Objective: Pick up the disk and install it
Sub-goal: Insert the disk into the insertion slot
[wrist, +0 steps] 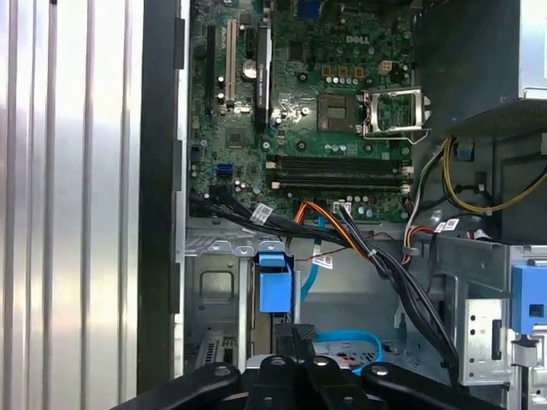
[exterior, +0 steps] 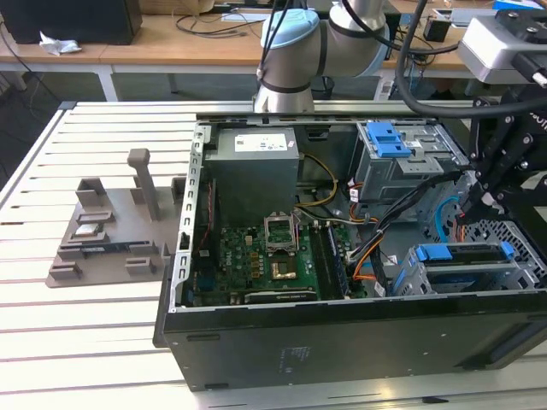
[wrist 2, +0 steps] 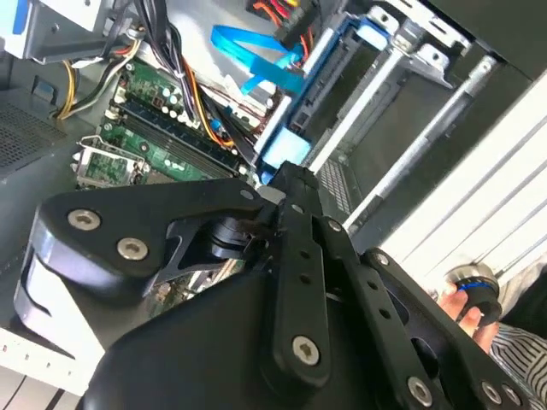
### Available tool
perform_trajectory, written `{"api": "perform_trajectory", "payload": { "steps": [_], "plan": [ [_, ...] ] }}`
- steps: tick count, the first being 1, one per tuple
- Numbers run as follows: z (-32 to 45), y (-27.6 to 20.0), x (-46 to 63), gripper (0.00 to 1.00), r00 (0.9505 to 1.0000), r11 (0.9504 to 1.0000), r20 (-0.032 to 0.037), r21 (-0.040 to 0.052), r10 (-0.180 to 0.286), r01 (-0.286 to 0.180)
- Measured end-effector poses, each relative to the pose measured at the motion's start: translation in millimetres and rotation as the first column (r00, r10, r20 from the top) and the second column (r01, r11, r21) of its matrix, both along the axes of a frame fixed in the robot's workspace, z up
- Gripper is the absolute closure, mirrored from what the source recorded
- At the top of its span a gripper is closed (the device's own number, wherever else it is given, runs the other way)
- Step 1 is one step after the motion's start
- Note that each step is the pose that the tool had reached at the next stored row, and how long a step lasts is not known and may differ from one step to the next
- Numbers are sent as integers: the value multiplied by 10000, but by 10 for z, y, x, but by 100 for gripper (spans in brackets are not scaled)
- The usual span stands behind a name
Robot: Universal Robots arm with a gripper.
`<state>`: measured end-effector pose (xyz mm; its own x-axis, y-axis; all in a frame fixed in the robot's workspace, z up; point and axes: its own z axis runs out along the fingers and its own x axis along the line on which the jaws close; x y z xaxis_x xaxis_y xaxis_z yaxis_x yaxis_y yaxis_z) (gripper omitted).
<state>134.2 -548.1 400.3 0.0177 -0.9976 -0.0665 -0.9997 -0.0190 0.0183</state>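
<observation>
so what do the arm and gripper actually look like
The arm has silver-grey round joints with a light blue cap and black cables draped alongside. The gripper is matte black, built from flat linkage bars joined by silver screws. A pale grey box-shaped camera sits above it.

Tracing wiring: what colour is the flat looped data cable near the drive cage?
Light blue flat cable, shown best in the second wrist view.

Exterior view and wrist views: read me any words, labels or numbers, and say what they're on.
White sticker on the power supply: too small to read.
Cable tags in the first wrist view: blurred.
Pale print on the case side: too small to read.
Nothing can be quoted.
</observation>
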Motion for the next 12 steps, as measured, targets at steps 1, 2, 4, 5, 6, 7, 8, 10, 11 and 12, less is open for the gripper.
{"api": "perform_trajectory", "payload": {
  "steps": [1,2,4,5,6,7,8,10,11,12],
  "plan": [
    [-15,22,19,89,10000,10000,-6,-4,0,0],
    [-41,59,67,89,10000,10000,-26,-18,0,0],
    [-69,98,131,89,10000,10000,-57,-26,0,0],
    [-85,122,176,89,10000,10000,-80,-37,0,0],
    [-94,135,226,89,9999,10000,-104,-52,0,-1],
    [-95,137,258,89,9999,10000,-118,-65,1,-1],
    [-98,137,300,89,9999,10000,-136,-77,-1,0],
    [-98,136,344,89,9999,10000,-161,-87,0,-1],
    [-99,130,362,89,9999,10000,-173,-88,0,-1],
    [-100,118,375,89,9998,10000,-184,-88,-1,-1]
  ]
}}
